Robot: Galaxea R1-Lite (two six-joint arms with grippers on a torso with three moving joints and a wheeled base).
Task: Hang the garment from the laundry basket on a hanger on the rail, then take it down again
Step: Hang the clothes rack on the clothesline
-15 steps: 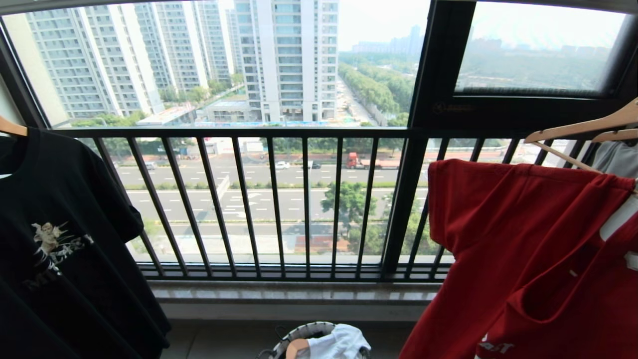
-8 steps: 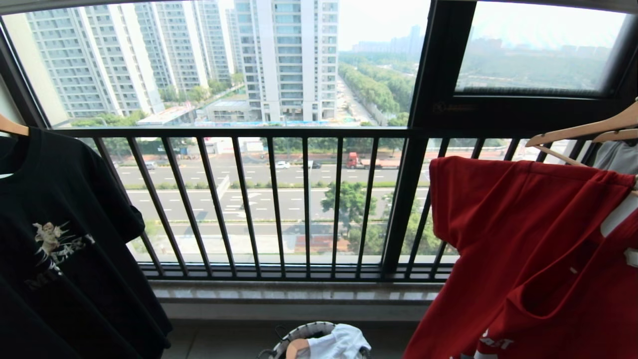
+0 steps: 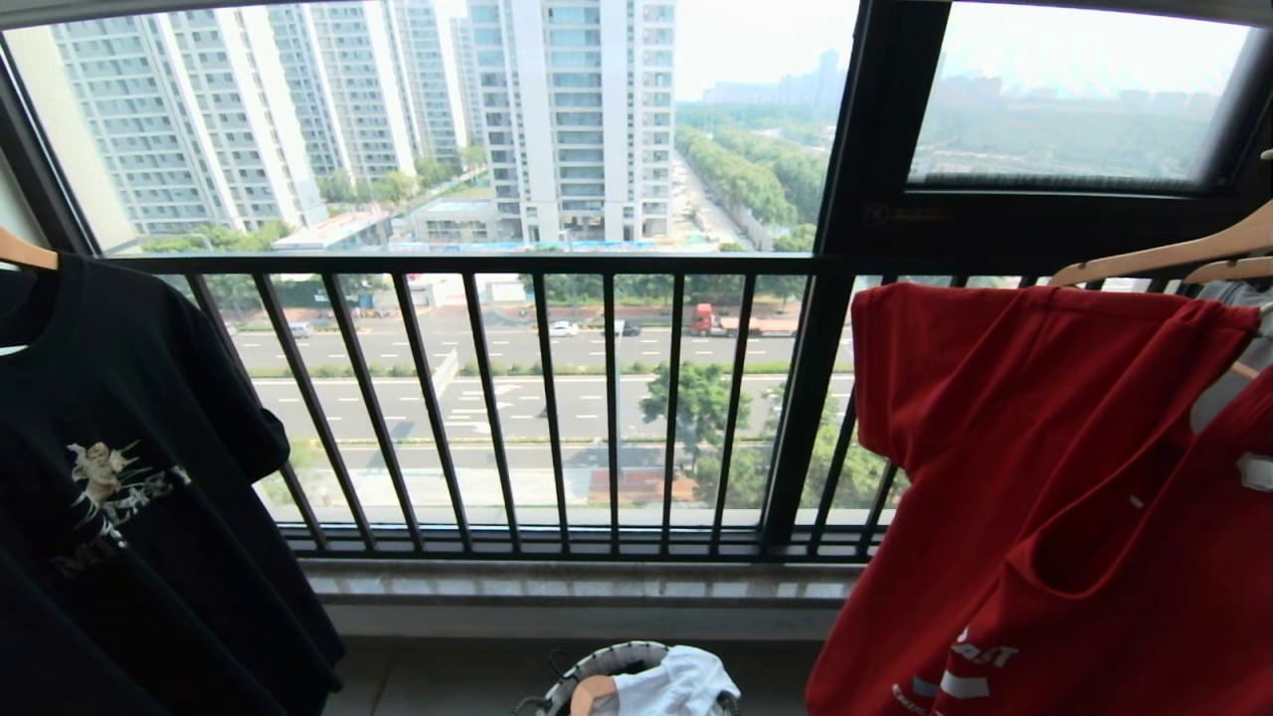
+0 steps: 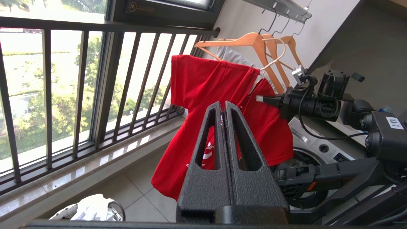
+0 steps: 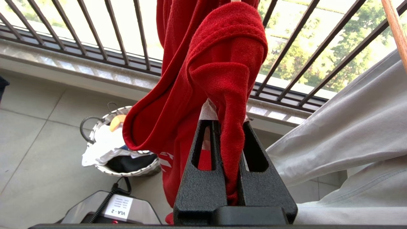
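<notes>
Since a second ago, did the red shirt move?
Yes. The red T-shirt has gone up a little, lifted by the right gripper, whose fingers stay shut on its fabric. The black T-shirt, laundry basket and wooden hangers stayed put.

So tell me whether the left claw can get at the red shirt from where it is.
Probably yes: the left claw, shut and empty, faces the red shirt with nothing between them; the right claw already grips it.
</notes>
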